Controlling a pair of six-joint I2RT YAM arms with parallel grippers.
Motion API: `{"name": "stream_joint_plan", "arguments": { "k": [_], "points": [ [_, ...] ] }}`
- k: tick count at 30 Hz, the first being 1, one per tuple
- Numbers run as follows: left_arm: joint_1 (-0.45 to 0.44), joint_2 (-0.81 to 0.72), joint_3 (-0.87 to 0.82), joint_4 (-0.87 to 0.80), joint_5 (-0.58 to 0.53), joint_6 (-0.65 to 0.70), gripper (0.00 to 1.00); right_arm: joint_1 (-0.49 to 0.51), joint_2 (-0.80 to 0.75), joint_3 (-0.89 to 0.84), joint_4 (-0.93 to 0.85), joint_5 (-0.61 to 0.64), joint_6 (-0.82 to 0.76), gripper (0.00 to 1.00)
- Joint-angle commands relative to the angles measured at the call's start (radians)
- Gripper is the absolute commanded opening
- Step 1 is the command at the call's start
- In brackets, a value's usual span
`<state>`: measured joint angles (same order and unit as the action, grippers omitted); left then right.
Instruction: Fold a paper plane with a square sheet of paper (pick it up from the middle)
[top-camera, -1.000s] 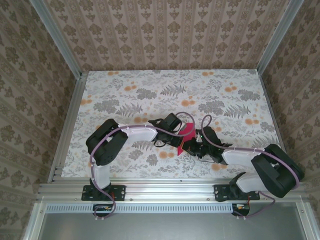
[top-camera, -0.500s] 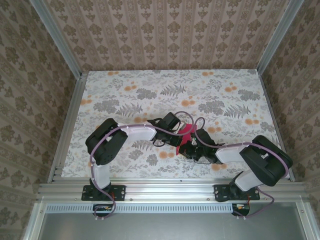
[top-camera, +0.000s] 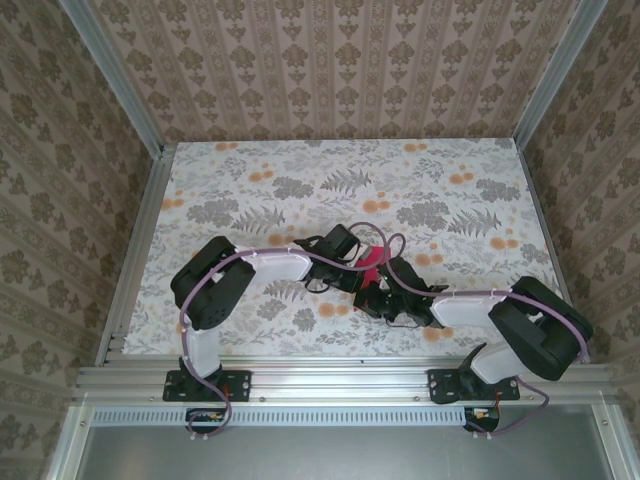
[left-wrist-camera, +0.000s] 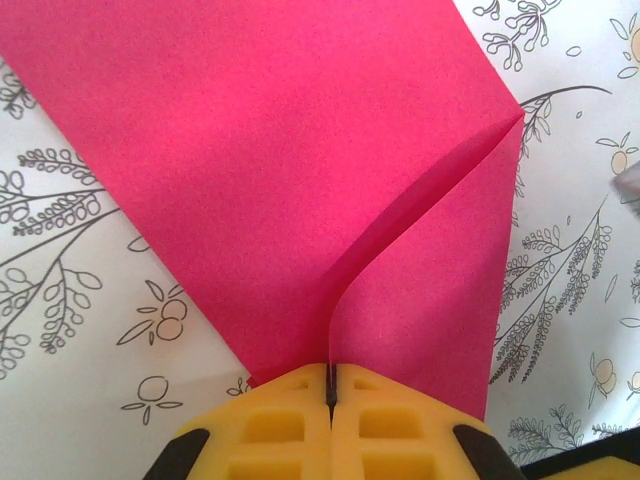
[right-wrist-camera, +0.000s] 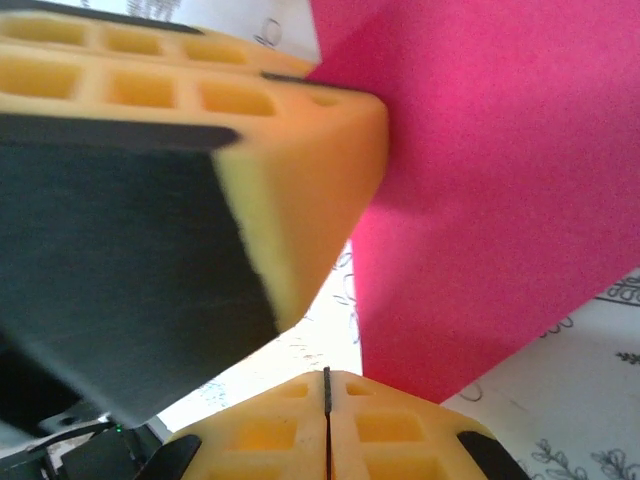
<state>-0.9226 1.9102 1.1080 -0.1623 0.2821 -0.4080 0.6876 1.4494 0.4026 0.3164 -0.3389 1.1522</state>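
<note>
Damask-papered walls (top-camera: 330, 60); floral tabletop (top-camera: 250, 190); aluminium frame (top-camera: 300, 380)

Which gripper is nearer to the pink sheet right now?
Left. The left gripper is shut on the square sheet of paper, its edge pinched between the jaws. The right gripper, also shut, sits right by the sheet's corner with no paper in its seam.

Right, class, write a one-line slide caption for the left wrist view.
Left end effector shut on the folded magenta paper sheet, held over the floral table.
</note>
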Motion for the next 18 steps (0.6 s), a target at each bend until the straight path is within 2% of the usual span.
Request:
{"name": "stream_joint_plan", "arguments": {
  "k": [1, 8, 12, 18],
  "points": [
    [0.011, 0.049, -0.038, -0.082, -0.044, -0.003, 0.00, 0.013, 0.045, 0.009, -0.009, 0.031, 0.015, 0.08],
    [0.011, 0.044, -0.036, -0.084, -0.046, -0.006, 0.00, 0.015, 0.006, 0.022, -0.112, 0.061, -0.001, 0.08],
    [0.011, 0.042, -0.033, -0.085, -0.043, -0.008, 0.00, 0.016, -0.039, 0.024, -0.113, 0.052, -0.012, 0.08],
    [0.010, 0.046, -0.022, -0.090, -0.043, -0.009, 0.00, 0.015, 0.040, 0.011, -0.119, 0.038, -0.018, 0.08]
  ]
}}
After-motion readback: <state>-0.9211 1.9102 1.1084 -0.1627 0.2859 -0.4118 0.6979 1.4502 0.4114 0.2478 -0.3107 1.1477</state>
